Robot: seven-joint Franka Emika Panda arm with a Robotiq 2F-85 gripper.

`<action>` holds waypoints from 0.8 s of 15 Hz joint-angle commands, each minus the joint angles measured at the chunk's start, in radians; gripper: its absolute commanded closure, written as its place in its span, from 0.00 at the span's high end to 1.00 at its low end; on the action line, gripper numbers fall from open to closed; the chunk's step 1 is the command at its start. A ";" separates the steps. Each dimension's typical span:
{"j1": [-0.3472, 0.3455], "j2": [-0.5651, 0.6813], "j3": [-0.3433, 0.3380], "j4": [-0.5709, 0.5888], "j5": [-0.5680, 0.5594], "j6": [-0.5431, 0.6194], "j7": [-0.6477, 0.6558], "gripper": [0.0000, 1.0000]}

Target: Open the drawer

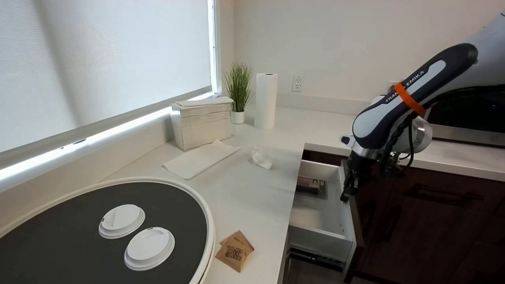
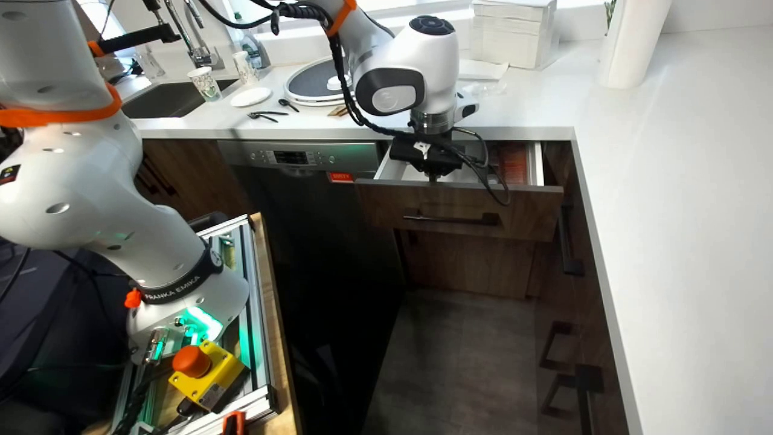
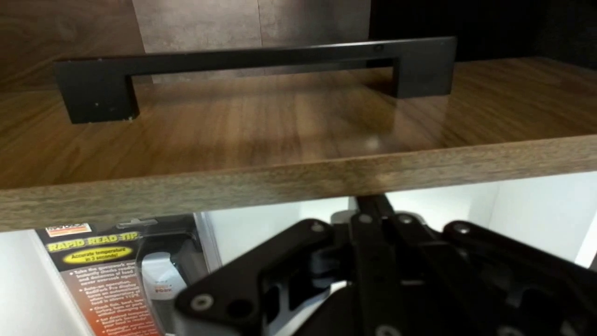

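Note:
The drawer stands pulled out from under the counter; its dark brown wood front and pale inner box show in the exterior views. In the wrist view its wood front crosses the upper part, with a black bar handle on its outer face. My gripper is shut with nothing seen between the fingers. It points down inside the drawer, just behind the front panel, also in both exterior views. The panel's top edge hides the fingertips in the wrist view; I cannot tell whether they touch it.
A packaged thermometer lies in the drawer, also in an exterior view. The white counter edge runs beside the drawer. A dishwasher adjoins it, and a cabinet with black handles stands at a right angle.

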 commanded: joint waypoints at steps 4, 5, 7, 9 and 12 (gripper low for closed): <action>-0.018 -0.110 -0.038 -0.108 -0.163 -0.076 0.136 0.00; -0.018 -0.122 -0.043 -0.117 -0.183 -0.085 0.147 0.00; -0.006 -0.144 -0.067 -0.132 -0.266 -0.111 0.200 0.00; -0.006 -0.167 -0.075 -0.146 -0.326 -0.137 0.239 0.00; -0.013 -0.193 -0.080 -0.166 -0.382 -0.166 0.254 0.00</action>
